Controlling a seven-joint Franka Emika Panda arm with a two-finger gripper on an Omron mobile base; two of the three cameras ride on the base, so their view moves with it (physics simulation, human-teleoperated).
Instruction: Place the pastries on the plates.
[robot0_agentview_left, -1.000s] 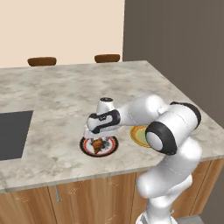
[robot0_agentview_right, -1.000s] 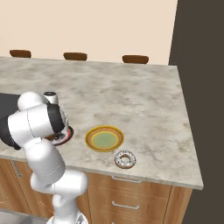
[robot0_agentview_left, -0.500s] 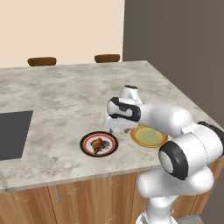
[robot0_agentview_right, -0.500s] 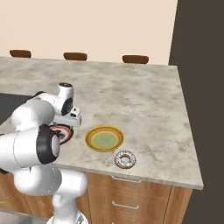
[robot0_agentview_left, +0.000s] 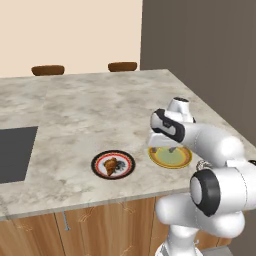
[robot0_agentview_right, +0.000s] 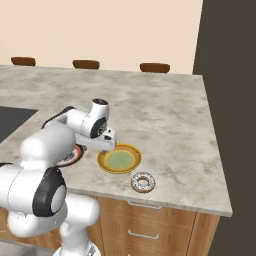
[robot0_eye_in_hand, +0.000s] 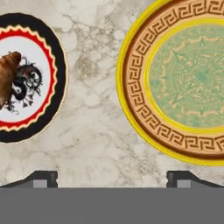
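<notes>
Croissant (robot0_agentview_left: 110, 164) sits on its plate; my hand (robot0_eye_in_hand: 112, 177), fingers apart and empty, must next reach the doughnut (robot0_agentview_right: 143, 182) beside the yellow plate (robot0_eye_in_hand: 131, 87).

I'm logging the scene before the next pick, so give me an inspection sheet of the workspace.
Surface: marble counter, dark cooktop at its left.
Job's things: croissant on the black-rimmed plate; yellow plate bare; doughnut on the counter near the front edge.
Clutter: nothing seen.
End effector: open, holding nothing, above the counter between the two plates.
Cables: nothing seen.
Surroundings: three stools behind the counter, beige wall, dark panel at right.
</notes>
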